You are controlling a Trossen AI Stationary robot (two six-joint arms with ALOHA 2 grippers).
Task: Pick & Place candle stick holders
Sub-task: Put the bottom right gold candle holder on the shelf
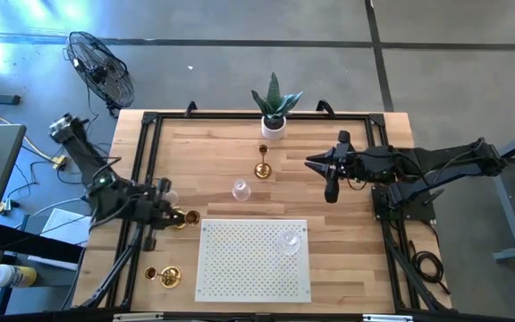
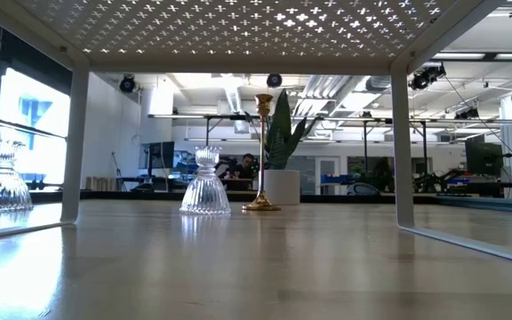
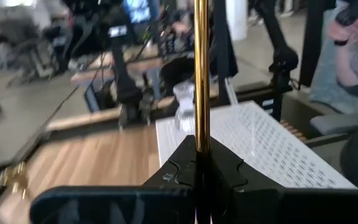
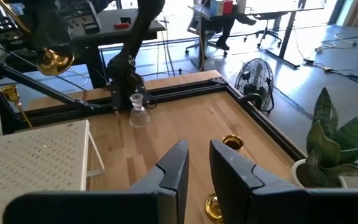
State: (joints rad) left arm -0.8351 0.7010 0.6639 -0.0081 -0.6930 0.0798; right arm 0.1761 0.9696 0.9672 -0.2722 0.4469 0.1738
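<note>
A gold candle stick holder (image 3: 200,74) is being gripped by the left hand (image 1: 164,210), whose fingers are shut tight on its thin stem; in the high view this hand is seen toward 9 o'clock of the wooden surface (image 1: 213,152), with the holder's round base (image 1: 186,217) lifted beside the white perforated mat (image 1: 253,259). The right hand (image 1: 314,164) is being held above the surface toward 2 o'clock, its fingers (image 4: 173,171) parted by a narrow gap with nothing between them. A second gold holder (image 1: 263,166) is standing upright just off its tips, at 6 o'clock of the potted plant (image 1: 274,105). A clear glass holder (image 1: 240,190) is standing near the middle. Another glass holder (image 1: 291,240) is resting on the mat. A third gold holder (image 1: 164,276) is standing at 7 o'clock.
</note>
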